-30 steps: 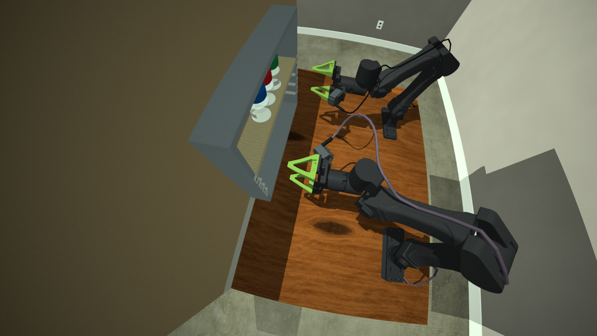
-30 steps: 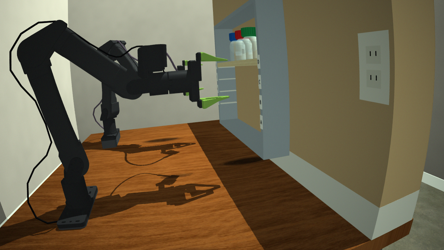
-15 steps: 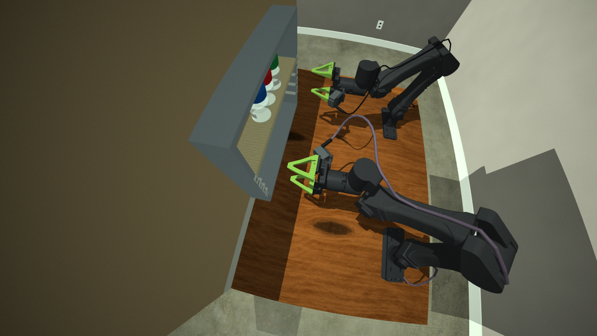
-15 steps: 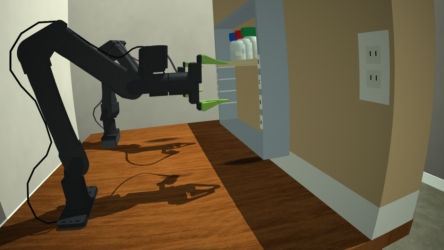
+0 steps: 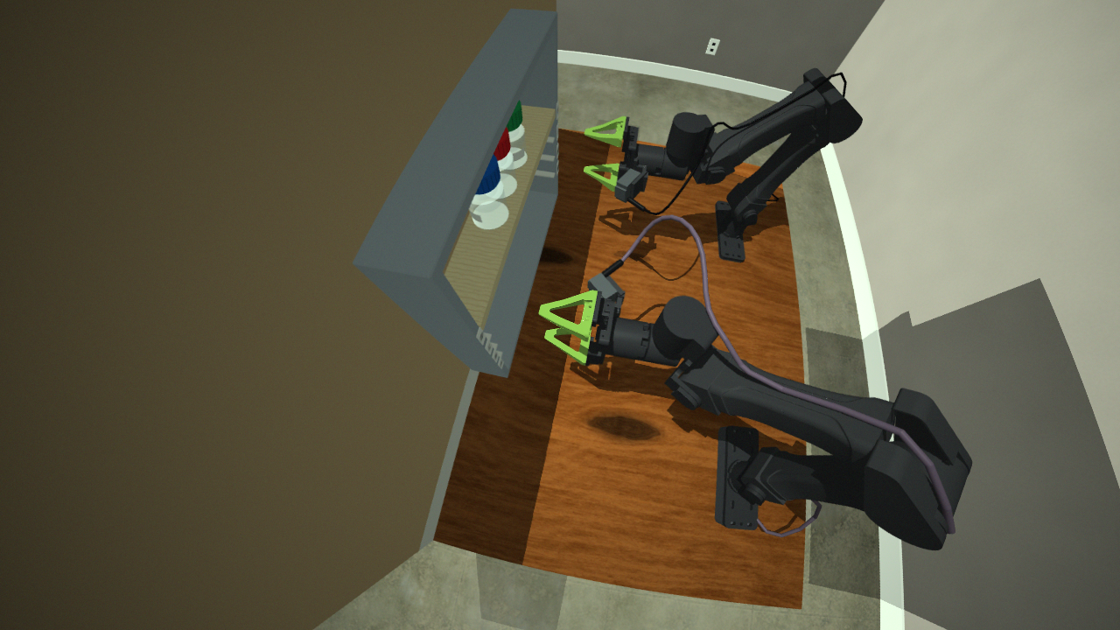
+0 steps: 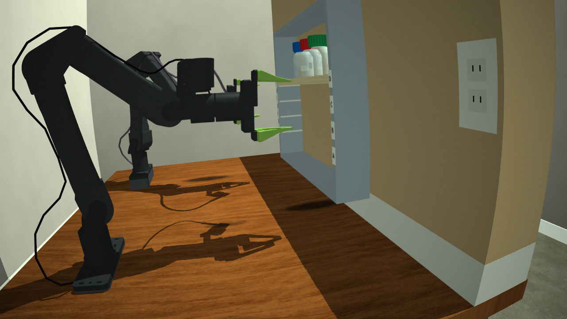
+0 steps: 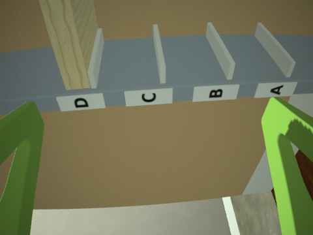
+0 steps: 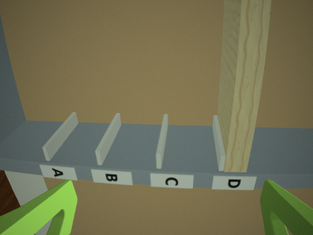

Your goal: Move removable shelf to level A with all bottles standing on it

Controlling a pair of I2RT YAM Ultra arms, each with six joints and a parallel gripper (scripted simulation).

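The shelf (image 5: pixel 473 266) (image 6: pixel 305 80) (image 7: pixel 62 42) (image 8: pixel 251 81) is seated at level D of the rack (image 5: pixel 407 227) (image 6: pixel 348 99) (image 7: pixel 130 62) (image 8: pixel 189 143), bottles (image 5: pixel 500 144) (image 6: pixel 305 63) standing on it. In the top view it lies at 11 o'clock from the left gripper (image 5: pixel 543 323) (image 6: pixel 258 100) (image 7: pixel 152 100); in the exterior view, at 1 o'clock from the right gripper (image 5: pixel 585 150) (image 6: pixel 291 104) (image 8: pixel 169 181). Both grippers are fully open, holding nothing.

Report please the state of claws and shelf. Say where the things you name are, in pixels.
Both claws (image 5: pixel 570 327) (image 5: pixel 603 152) (image 6: pixel 291 103) open, empty. Shelf (image 5: pixel 489 255) (image 6: pixel 313 79) (image 7: pixel 65 42) (image 8: pixel 249 88) at level D, bottles (image 5: pixel 494 184) (image 6: pixel 309 63) standing on it.

Dim, greenish light throws arm shadows across the tabletop; straight edges bow outward.
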